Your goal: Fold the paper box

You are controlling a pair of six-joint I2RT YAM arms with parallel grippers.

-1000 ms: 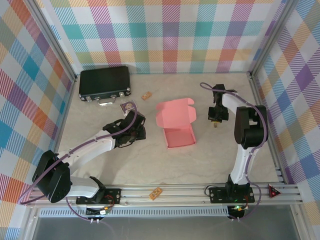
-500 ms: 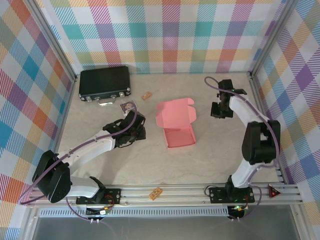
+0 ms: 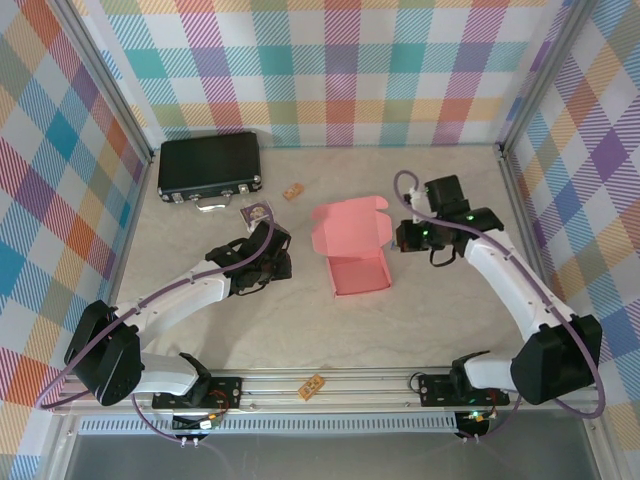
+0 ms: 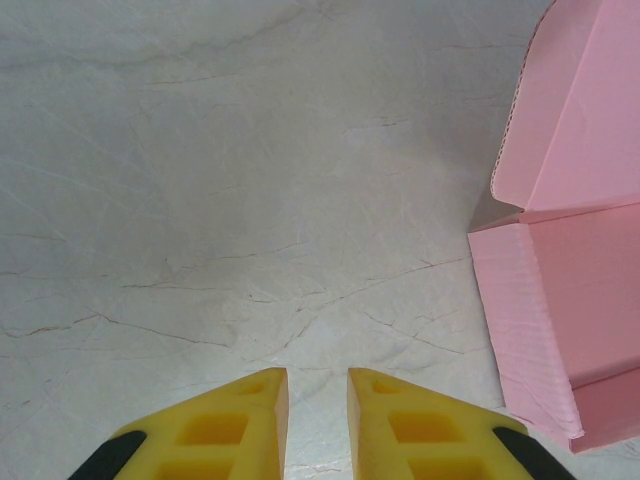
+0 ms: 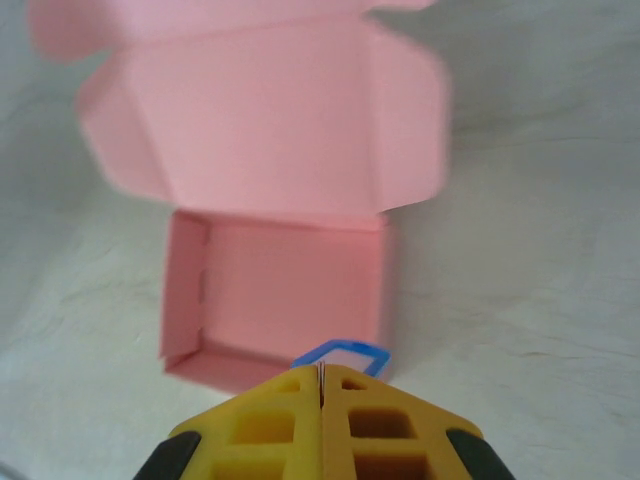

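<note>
Paper box [image 3: 358, 272] near the middle of the tabletop [image 3: 300, 330], between the two arms.

Progress, judged from the lie of the card:
- Tray part formed: walls standing on all sides, floor bare.
- Lid panel thrown back at 12 o'clock of the tray. Side flaps and front tuck flap splayed out, none turned in.
- Probably past halfway. Left to do: crease the lid flaps, swing the lid over the tray, tuck it home.

Left gripper [image 4: 317, 390] at 9 o'clock of the box, near but apart. Jaws parted by a narrow slit, nothing between them.

Right gripper [image 5: 322, 378] at 3 o'clock of the lid, close to the box; no contact made out. Jaws pressed together, with a small blue-edged tab [image 5: 340, 357] poking out at the tips, apparently pinched there.

Hard to make out:
- What the tab is: too small and partly covered.
- Right wrist view blurred at the lid, so cannot tell whether the lid lies flat or tilts up.
- Near wall of the tray partly behind the yellow fingertips [image 5: 280, 410].
- Left wrist view cuts the box off at 3 o'clock.

Black case [image 3: 210, 165] off at 10 o'clock, well apart.
</note>
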